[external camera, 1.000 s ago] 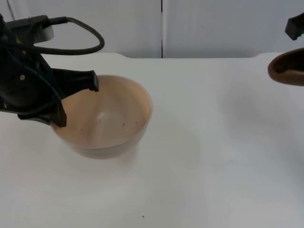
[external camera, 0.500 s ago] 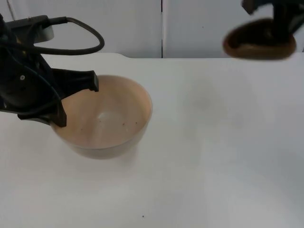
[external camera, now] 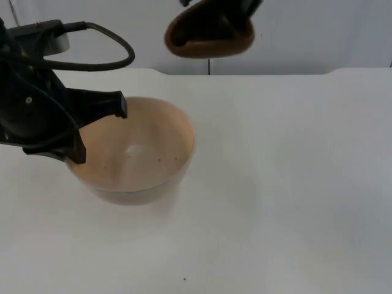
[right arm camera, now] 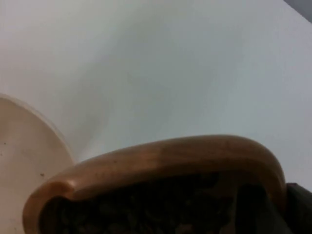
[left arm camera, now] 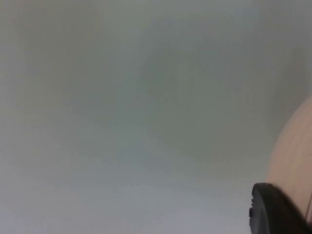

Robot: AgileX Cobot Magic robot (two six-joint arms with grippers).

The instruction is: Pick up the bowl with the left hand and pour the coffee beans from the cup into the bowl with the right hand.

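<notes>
Beige round bowl — brown cup

top view looks down and forward over the desk; right wrist view sits close over the cup, sharing the bowl with both others.

Right gripper: cut off by the top view's far edge above the brown cup, so you can't read its fingers.
Cup: blurred in the top view.
Bowl: the left gripper hides its left rim from you.
Specks in bowl: too small to identify.
</notes>
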